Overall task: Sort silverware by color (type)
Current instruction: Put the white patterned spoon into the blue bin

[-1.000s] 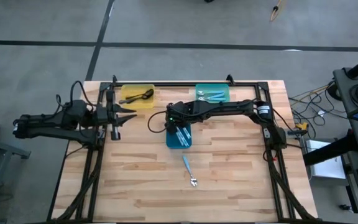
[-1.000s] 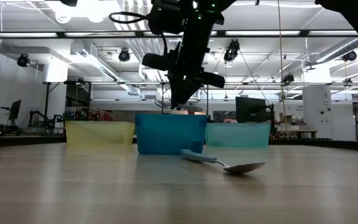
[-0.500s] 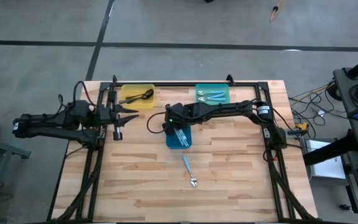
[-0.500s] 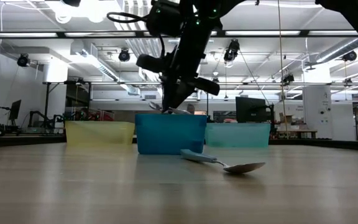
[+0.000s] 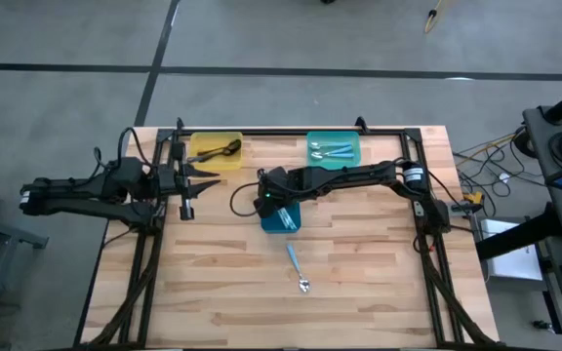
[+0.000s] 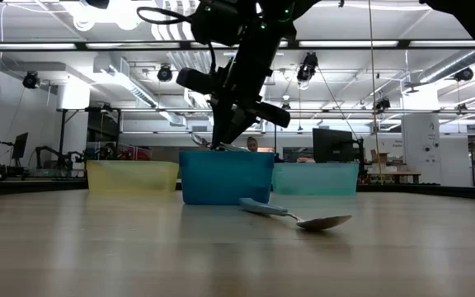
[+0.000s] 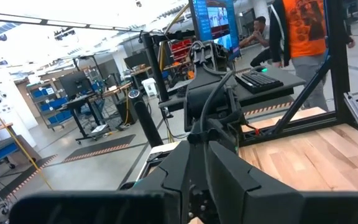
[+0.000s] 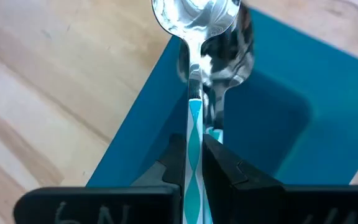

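My right gripper hangs over the left side of the blue tray, shut on a silver spoon with a light-blue patterned handle. At least one more spoon lies inside that tray. A blue-handled spoon lies flat on the table nearer the front. The yellow tray holds a dark spoon and the teal tray holds blue-handled spoons. My left gripper waits level by the yellow tray, shut and holding nothing. My right gripper pinches the spoon's patterned handle between its two fingers. It comes slanting down from the table's right side. The spoon runs on past the fingertips toward the table's far left, its bowl at that end. It is lifted clear, just above the blue tray's rim.
A dark metal frame runs along the table's far edge and down both sides. Bare wood lies at the front around the loose spoon. People stand in the room beyond the table.
My right gripper has tipped further down and shifted a little toward the table's left and near side over the blue tray. The spoon has gone with it and now hangs closer to the tray's rim. The gripper has stayed shut.
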